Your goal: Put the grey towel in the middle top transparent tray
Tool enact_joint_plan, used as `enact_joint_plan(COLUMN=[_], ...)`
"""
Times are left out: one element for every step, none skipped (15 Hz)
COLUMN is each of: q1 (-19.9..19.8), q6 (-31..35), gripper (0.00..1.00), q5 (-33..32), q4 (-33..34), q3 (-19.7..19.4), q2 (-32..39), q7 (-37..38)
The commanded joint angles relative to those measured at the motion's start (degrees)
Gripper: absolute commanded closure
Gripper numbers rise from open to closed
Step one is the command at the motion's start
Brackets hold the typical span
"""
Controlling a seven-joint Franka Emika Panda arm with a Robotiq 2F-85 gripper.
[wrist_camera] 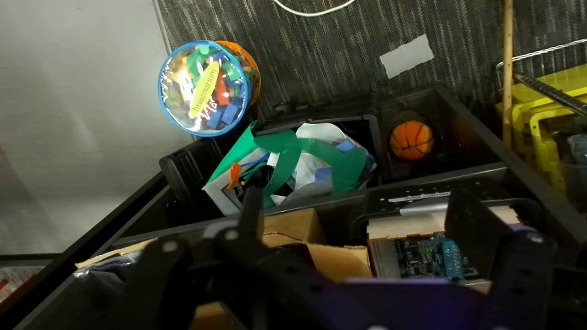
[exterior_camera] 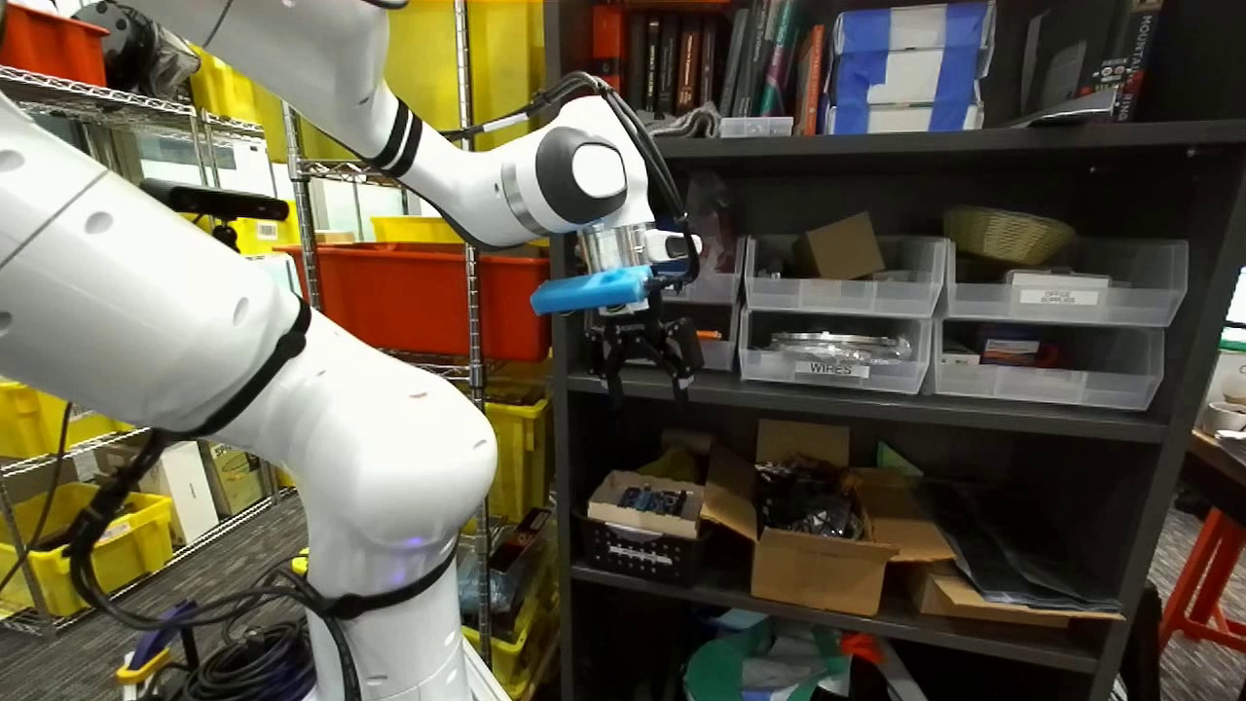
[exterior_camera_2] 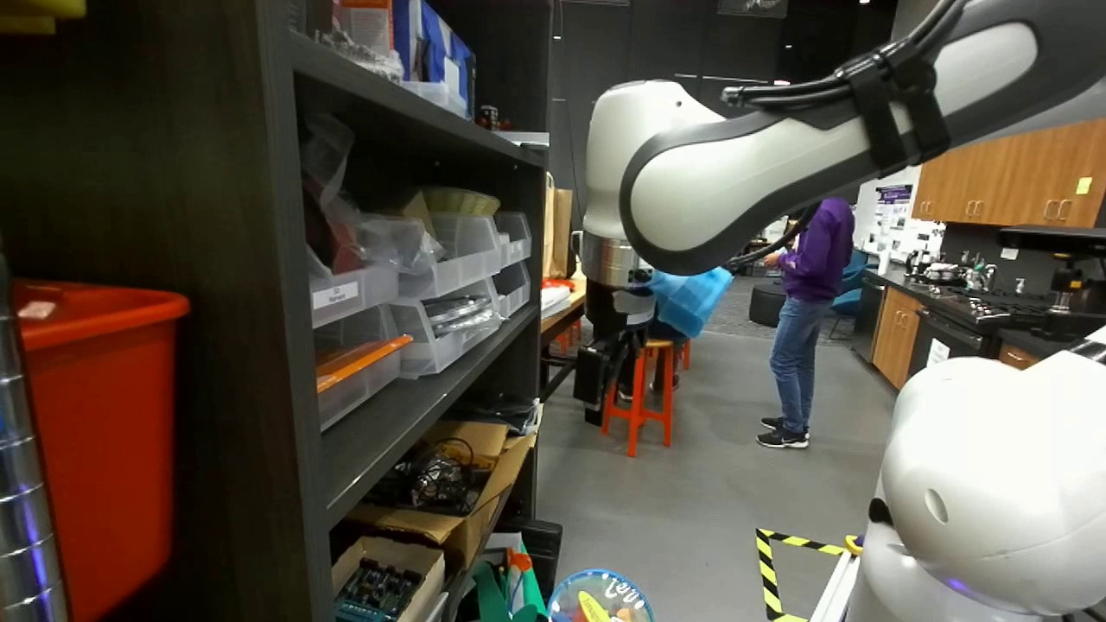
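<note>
The arm (exterior_camera: 389, 428) arches, parted jaws pointing down near the bookcase (exterior_camera: 876, 408).

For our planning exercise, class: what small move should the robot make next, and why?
Probably raise the open, empty jaws toward the crumpled grey cloth towel: it lies on the flat dark upper shelf, above them, and no towel shows yet in the rectangular translucent plastic middle top tray.
</note>
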Motion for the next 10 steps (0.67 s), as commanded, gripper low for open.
enact_joint_plan(q1=[0.23,-0.08,-0.18,-0.26,-0.24,-0.33,-0.35,-0.42,-0.45,-0.2], q6=[2.03,5.28,8.5,11.82,14.75,18.54,22.25,25.39,28.35,30.78], gripper=[0.0,0.0,0.0,0.0,0.0,0.0,0.0,0.0,0.0,0.0], q5=[-1.2,-1.34,-1.25,-1.26,-1.0,-0.9,-0.74,-0.15,0.24,0.84], q4=[0.46,0.8,1.15,1.45,1.74,2.01,2.22,2.37,2.43,2.4], q3=[-0.5,-0.64,-1.09,-1.5,-1.87,-2.16,-2.45,-2.78,-3.04,-3.39], q2=[0.0,-0.24,-0.38,-0.53,-0.41,-0.28,0.09,0.42,0.7,0.79], q7=[0.35,0.77,0.6,0.14,-0.17,-0.25,-0.32,0.18,0.5,0.72])
